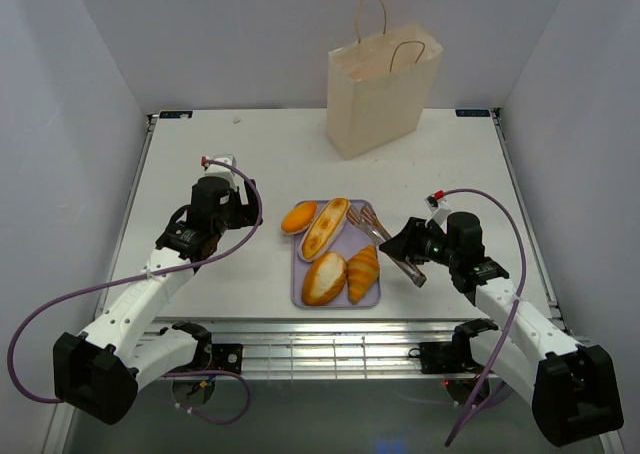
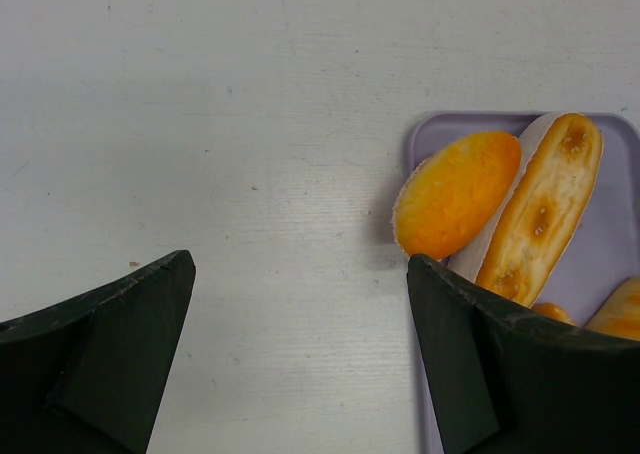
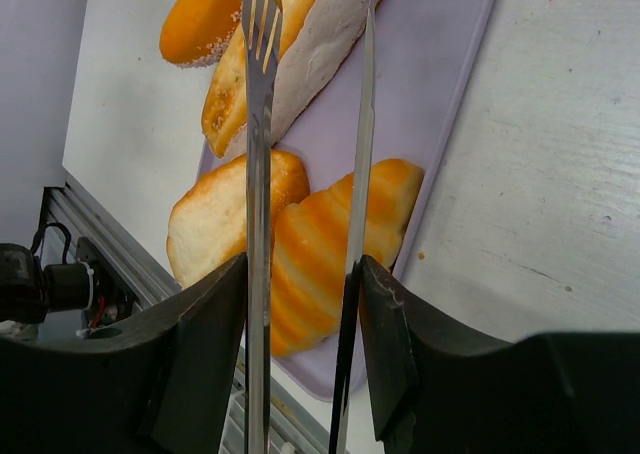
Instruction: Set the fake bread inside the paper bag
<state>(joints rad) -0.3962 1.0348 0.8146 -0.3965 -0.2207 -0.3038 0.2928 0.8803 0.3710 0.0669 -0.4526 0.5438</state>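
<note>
Fake bread (image 1: pixel 326 228): four glossy golden-orange pieces, all lying on the lilac tray (image 1: pixel 297 264) in the middle of the surface (image 1: pixel 220 144); none is in the bag
Tray contents, far side: a smooth oval roll (image 1: pixel 298 217) overhanging the left rim, touching a long loaf (image 1: pixel 330 222) with a pale side and browned dimples along its top
Tray contents, near side: a plump rounded loaf (image 1: pixel 323 278) with a pale face, just beside a ridged, striped croissant (image 1: pixel 362 272)
Tray: flat, rectangular, rounded corners, low rim, matte plastic look
Paper bag (image 1: pixel 380 99): cream paper, tall and boxy, upright at the far edge, well apart from the tray; two thin looped cord handles; its inside cannot be seen
Tongs (image 3: pixel 258 124): thin shiny metal, one arm ending in fork tines, the other seen edge-on, reaching over the tray's right side
Right end effector (image 3: pixel 303 274): closed partway on the tongs, one finger pressing each arm
Left end effector (image 2: pixel 300 274): jaws spread wide, holding nothing, over bare surface just left of the tray
Surface: white, matte, faintly scuffed
</note>
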